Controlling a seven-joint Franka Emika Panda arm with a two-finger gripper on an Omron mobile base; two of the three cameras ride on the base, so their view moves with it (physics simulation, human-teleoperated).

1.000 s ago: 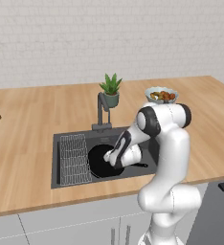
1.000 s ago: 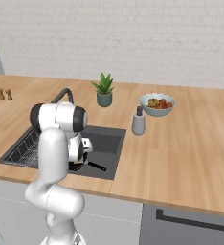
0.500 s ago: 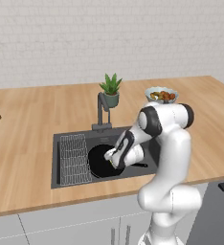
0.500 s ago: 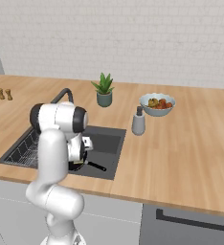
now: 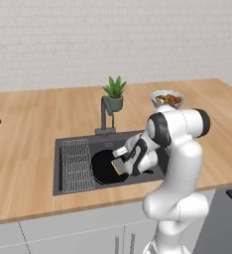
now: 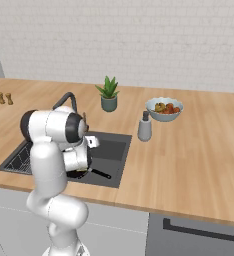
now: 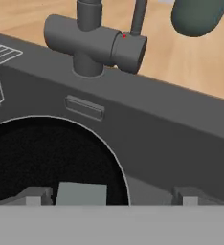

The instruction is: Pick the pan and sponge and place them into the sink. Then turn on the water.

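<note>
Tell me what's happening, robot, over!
End effector open over the sink. Sponge just under it, in the pan sitting in the basin. Faucet dry, no water running. Nothing blocking.

My glossy white rounded-segment robot arm, dark grey bands at joints, small light grey square finger tips.

One pan lies in the one sink, with one sponge and one wire rack. One faucet stands behind it. On the desk: one potted plant, one fruit bowl, one soap dispenser, two small shakers.
</note>
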